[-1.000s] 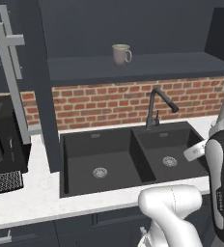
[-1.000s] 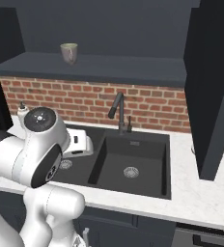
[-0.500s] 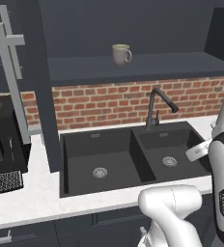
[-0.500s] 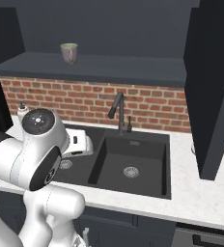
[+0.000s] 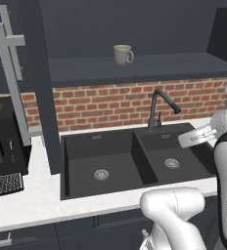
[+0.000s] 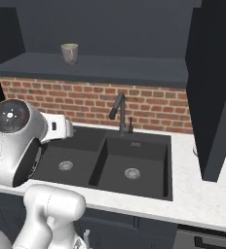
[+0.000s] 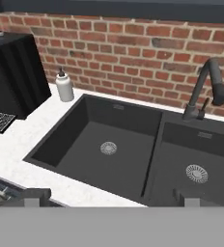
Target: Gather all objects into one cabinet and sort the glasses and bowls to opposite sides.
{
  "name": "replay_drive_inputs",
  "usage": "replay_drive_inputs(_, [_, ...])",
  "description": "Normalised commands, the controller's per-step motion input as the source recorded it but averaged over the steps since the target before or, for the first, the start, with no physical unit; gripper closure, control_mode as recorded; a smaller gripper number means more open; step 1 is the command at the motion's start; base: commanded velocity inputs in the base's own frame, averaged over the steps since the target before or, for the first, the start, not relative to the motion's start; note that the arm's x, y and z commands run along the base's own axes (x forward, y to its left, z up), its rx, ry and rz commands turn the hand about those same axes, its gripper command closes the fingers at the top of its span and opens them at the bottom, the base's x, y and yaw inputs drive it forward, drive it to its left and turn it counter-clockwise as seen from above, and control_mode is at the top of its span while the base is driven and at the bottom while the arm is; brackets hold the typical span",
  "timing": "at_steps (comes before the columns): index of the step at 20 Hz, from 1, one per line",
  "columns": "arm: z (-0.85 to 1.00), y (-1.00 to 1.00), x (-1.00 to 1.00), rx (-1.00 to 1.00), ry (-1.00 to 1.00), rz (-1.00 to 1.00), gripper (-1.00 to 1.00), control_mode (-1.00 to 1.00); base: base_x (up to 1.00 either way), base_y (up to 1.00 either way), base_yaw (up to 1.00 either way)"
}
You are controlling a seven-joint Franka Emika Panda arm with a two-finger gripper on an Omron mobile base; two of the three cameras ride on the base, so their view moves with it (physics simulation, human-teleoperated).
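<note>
The pale grey-beige mug (image 5: 123, 54) (image 6: 69, 52) stands upright on the dark shelf of the slate-grey upper cabinet (image 5: 149, 66) (image 6: 110, 68), toward its left part. The cabinet's tall door (image 5: 34, 83) with the silver bar handle (image 5: 10, 73) hangs open at the left. Another dark door (image 6: 215, 87) stands open at the right. My gripper (image 7: 111, 198) is open and holds nothing, and it looks down over the double sink, well below the shelf. The red cup, the blue bowl and the brown bowl are out of view.
A black double sink (image 5: 130, 161) (image 7: 85, 144) with a dark faucet (image 5: 159, 105) (image 7: 205, 87) lies below the brick wall. A white soap dispenser (image 7: 64, 86) stands at the sink's back left. A black coffee machine (image 5: 0, 141) (image 7: 12, 72) sits on the left counter.
My arm has shifted a little and the hand has lifted slightly over the sink. The mug and the cabinet doors have not moved.
</note>
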Motion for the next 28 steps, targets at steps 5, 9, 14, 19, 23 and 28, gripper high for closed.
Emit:
replay_drive_inputs(5, [0.97, 0.65, 0.10, 0.01, -0.11, -0.02, -1.00, -1.00, 0.00, 0.00, 0.00])
replay_drive_inputs(9, [1.00, 0.49, 0.12, 0.00, -0.05, -0.08, -1.00, -1.00, 0.00, 0.00, 0.00])
replay_drive_inputs(14, [0.98, 0.49, 0.23, -0.02, -0.03, -0.14, -1.00, -1.00, 0.00, 0.00, 0.00])
replay_drive_inputs(19, [0.68, 0.34, 0.48, -0.04, -0.05, -0.21, -1.00, -1.00, 0.00, 0.00, 0.00])
replay_drive_inputs(23, [-0.01, -0.27, 0.79, 0.02, -0.19, -0.05, -1.00, -1.00, 0.00, 0.00, 0.00])
replay_drive_inputs(28, [-0.46, -0.61, 0.53, 0.07, -0.41, 0.01, -1.00, -1.00, 0.00, 0.00, 0.00])
